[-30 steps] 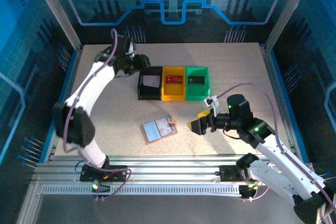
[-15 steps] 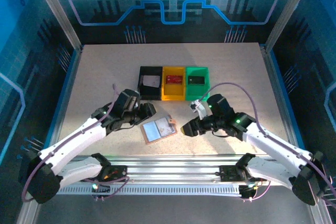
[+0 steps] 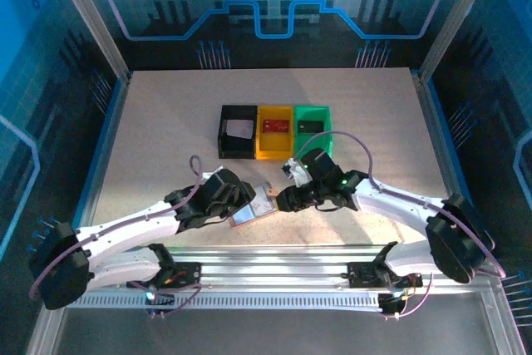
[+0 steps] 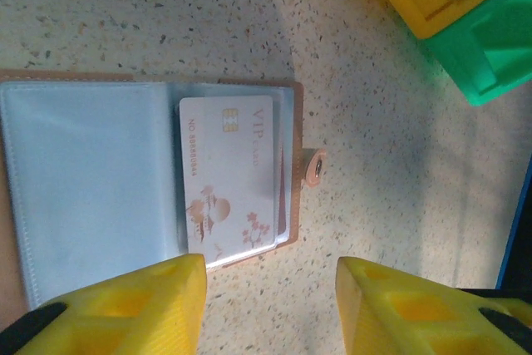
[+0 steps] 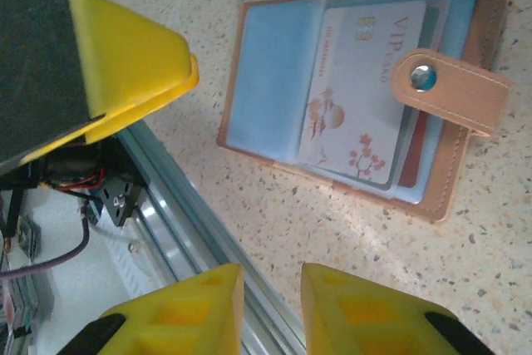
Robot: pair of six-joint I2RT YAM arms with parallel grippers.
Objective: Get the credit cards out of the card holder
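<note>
A pinkish-tan card holder (image 3: 259,205) lies open on the speckled desk (image 3: 166,139). A white card (image 4: 229,176) sits in its pocket, with a red card (image 5: 413,151) edge behind. The left pincer (image 4: 270,297) hovers spread above it. The right pincer (image 5: 272,309), fingers slightly parted and empty, hovers beside it.

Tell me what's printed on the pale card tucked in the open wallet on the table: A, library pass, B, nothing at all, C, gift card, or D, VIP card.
D: in the left wrist view the whitish card tucked in the open card holder carries the words VIP card along one edge.
</note>
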